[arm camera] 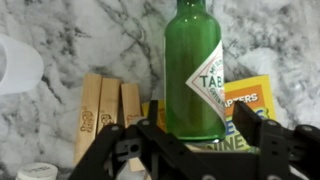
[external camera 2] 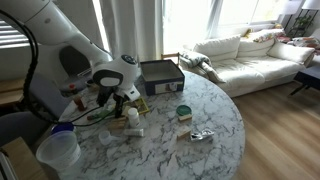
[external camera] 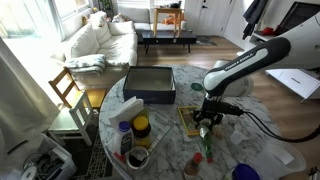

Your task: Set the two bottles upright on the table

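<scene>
– Jaws fill the bottom of the wrist view, black, one on each side of the green bottle. A thin gap shows beside the glass, so they are released and do not press it.
– Where is this bottle on the table?
– On the marble, beside three wooden blocks and partly covering a yellow card. Whether it stands or lies, I cannot tell; the frame edge cuts off its top.
– And the second bottle?
– I cannot pick it out with certainty.
– Is there open room?
– In an exterior view, marble with a few small things on it runs from the jaws to the round rim on the sofa side. In an exterior view, a blue-capped white bottle, a yellow-lidded jar and a dark box crowd one side, and a wooden chair stands at that edge.
</scene>
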### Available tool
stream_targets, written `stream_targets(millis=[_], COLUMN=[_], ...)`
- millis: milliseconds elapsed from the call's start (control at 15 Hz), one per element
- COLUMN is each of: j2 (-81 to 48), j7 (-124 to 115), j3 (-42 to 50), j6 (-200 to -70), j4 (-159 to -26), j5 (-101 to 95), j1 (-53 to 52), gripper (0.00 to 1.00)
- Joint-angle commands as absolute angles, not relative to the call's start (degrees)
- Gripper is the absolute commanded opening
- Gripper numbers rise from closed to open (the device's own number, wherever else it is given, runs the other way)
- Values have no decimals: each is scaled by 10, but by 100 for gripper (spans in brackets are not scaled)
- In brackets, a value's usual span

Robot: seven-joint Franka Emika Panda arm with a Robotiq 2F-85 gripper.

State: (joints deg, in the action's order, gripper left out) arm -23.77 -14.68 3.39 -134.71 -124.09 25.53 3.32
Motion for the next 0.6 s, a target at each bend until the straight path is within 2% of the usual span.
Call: stream_targets(millis=[0,333,533], j2=[-209,-153,-107], j7=[-214,-290,-399], j3=[40,37,73], j6=[-1395,-1441,-1485], j4=[-1269,-1335,-1392], j5=[228,202,107], j1=[7,-31,-62], gripper=[100,100,100])
